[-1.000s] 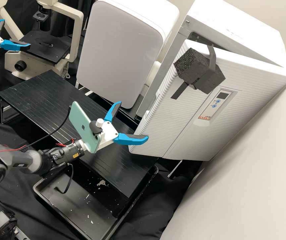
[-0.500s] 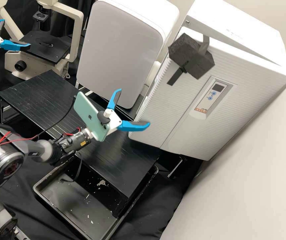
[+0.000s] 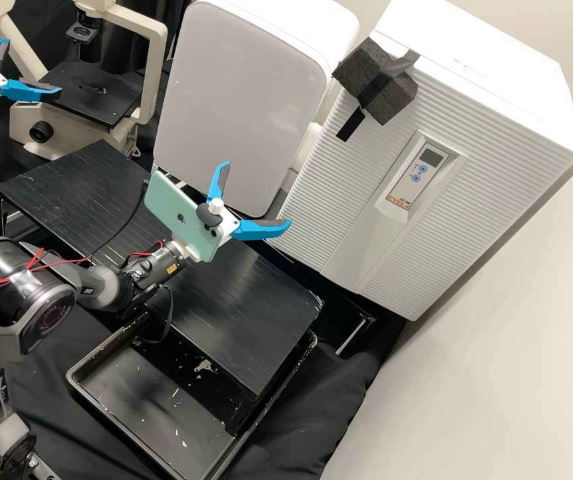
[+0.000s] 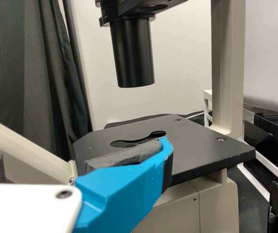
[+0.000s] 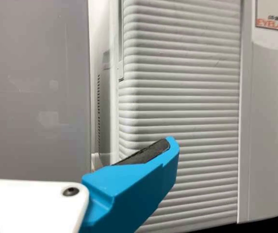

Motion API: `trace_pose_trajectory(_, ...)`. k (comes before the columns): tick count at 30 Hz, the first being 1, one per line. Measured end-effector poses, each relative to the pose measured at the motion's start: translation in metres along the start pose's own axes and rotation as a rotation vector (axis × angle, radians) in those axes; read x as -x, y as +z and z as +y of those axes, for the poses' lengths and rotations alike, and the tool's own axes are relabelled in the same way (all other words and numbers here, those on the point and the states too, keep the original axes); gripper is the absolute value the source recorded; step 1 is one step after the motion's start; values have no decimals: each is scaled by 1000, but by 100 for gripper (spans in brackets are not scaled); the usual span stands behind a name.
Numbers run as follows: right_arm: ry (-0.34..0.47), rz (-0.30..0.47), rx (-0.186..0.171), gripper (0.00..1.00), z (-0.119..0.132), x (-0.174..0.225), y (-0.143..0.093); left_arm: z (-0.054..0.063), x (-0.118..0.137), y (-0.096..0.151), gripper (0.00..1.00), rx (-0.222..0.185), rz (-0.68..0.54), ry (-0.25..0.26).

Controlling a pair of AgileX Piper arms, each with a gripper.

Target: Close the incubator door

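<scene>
The incubator door (image 3: pixel 459 180), white and ribbed with a control panel, lies against the white incubator cabinet (image 3: pixel 479 73) with no visible gap along the top edge. Its latch state cannot be told. Black foam (image 3: pixel 376 80) is strapped near its upper corner. My right gripper (image 3: pixel 257 193) stands open before the door's lower left part, one finger close to it; contact is unclear. Ribbed door (image 5: pixel 187 97) appears beyond the right gripper (image 5: pixel 78 145) in the right wrist view. My left gripper (image 3: pixel 33 67), open and holding nothing, is beside the microscope; in its wrist view the left gripper (image 4: pixel 75 145) faces the stage.
A white rounded unit (image 3: pixel 239 100) stands left of the incubator, behind the right gripper. Below that arm are a black slatted table (image 3: pixel 253 320) and a black tray (image 3: pixel 76 377). The microscope (image 3: pixel 153 73) occupies the back left, with a pale wall (image 3: pixel 499 373) at the right.
The door has swung inward against the cabinet, carrying the foam up and left, and the top gap has closed. My right gripper has moved up the picture; the left one has stayed still.
</scene>
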Motion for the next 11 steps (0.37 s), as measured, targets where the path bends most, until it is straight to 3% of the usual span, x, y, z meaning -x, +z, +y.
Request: trace_pose_trajectory(11,47,-87,-92,100,23,46,10,0,0,0,100,0,0,0)
